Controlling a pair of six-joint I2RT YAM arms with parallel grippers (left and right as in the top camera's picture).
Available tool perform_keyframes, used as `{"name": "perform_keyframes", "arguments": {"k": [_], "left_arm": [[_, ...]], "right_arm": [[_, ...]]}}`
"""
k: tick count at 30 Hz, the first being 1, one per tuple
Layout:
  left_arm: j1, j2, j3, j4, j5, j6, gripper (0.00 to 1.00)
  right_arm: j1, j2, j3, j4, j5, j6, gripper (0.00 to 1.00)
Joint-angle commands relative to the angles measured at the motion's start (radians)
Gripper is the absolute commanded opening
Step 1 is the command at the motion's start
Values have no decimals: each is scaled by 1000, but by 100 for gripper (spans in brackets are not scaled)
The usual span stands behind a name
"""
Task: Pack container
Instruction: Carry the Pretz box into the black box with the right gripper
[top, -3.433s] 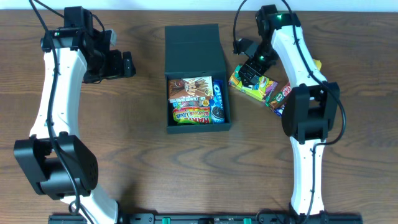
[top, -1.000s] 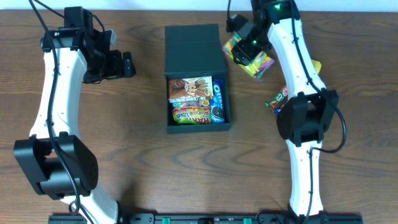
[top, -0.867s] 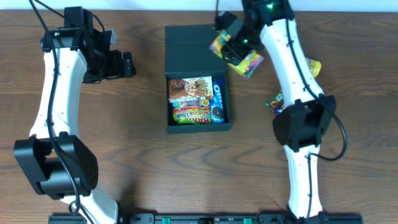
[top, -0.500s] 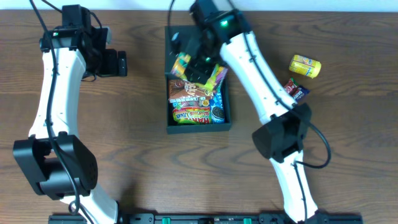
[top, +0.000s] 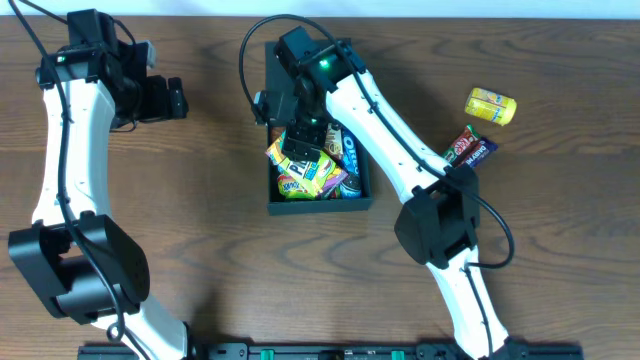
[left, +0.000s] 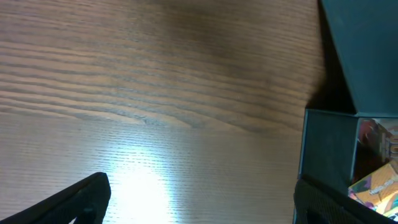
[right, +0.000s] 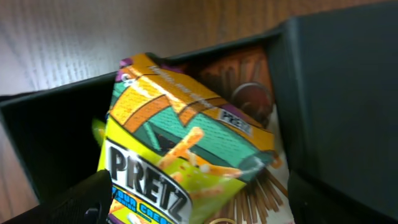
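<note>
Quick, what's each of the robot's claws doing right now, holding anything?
Left gripper: open, empty, over the wooden table.
Right gripper: open, fingers wide either side of the yellow-green Pretz snack packet lying in the dark teal-black cardboard box.

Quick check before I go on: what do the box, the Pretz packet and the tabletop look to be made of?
Container: probably cardboard with a matte, dark teal-black finish; the walls are thin and flat with crisp edges and no shine.
Pretz packet: thin plastic or foil film, glossy and printed; it is creased and shows soft highlights.
Table: wood or wood-look laminate, semi-gloss; grain lines run along it and there is a bright glare patch.
</note>
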Motion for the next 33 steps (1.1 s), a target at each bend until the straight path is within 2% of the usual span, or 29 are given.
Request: {"name": "perform_keyframes", "arguments": {"k": [1, 6, 12, 24, 27, 33], "left_arm": [[3, -13, 2, -2, 16, 21, 96], [2, -13, 2, -11, 34, 21, 95], [2, -13, 2, -5, 34, 21, 95], [43, -13, 2, 17, 39, 23, 95], [54, -13, 2, 16, 88, 48, 95], [56, -13, 2, 16, 91, 48, 96]], "right_arm": [[-7, -36, 56, 1, 22, 85, 89], [-17, -83, 76, -48, 25, 120, 98], [-2, -81, 44, -123, -45, 143, 99], [49, -81, -169, 39, -18, 280, 99], [74, -81, -205, 85, 60, 340, 99], [89, -81, -255, 148, 141, 402, 99]]}}
